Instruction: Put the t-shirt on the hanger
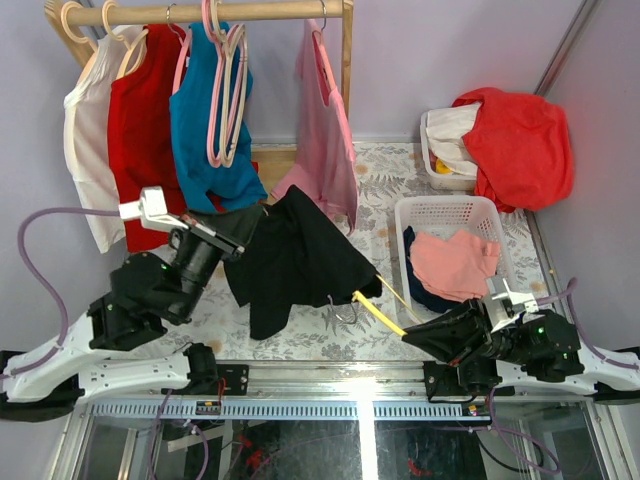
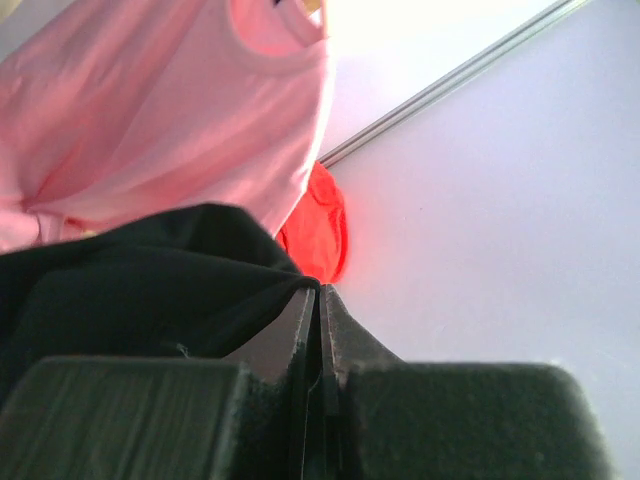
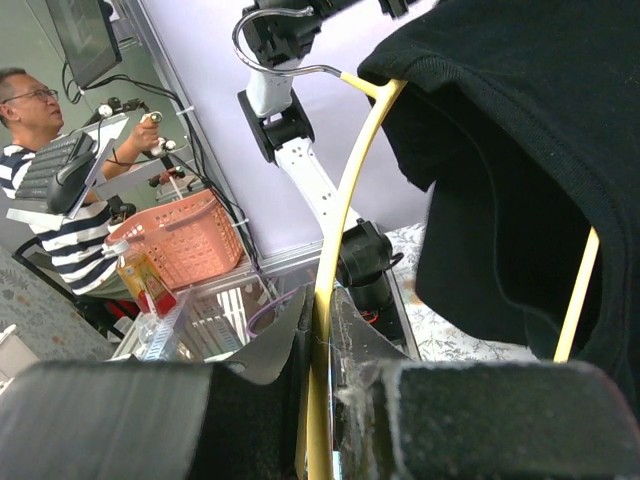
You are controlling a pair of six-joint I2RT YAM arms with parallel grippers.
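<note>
The black t-shirt (image 1: pixel 300 260) hangs in the air over the middle of the table, and its top left edge runs into my left gripper (image 1: pixel 252 222). In the left wrist view the jaws of that gripper (image 2: pixel 320 290) are pressed together, with the t-shirt (image 2: pixel 130 290) pinched at their tips. My right gripper (image 1: pixel 405 335) is shut on one arm of the yellow hanger (image 1: pixel 385 318), low on the right. The hanger (image 3: pixel 340 200) rises from between the right gripper's (image 3: pixel 325 300) fingers. Its far part is tucked under the t-shirt (image 3: pixel 520 130), and its metal hook (image 3: pixel 270 40) shows free.
A wooden rack (image 1: pixel 220 12) at the back holds a teal shirt (image 1: pixel 205 130), a pink shirt (image 1: pixel 325 150), pink hangers (image 1: pixel 225 90) and other clothes. A white basket (image 1: pixel 440 205) with pink cloth stands on the right. Behind it a red cloth (image 1: pixel 520 140) covers a bin.
</note>
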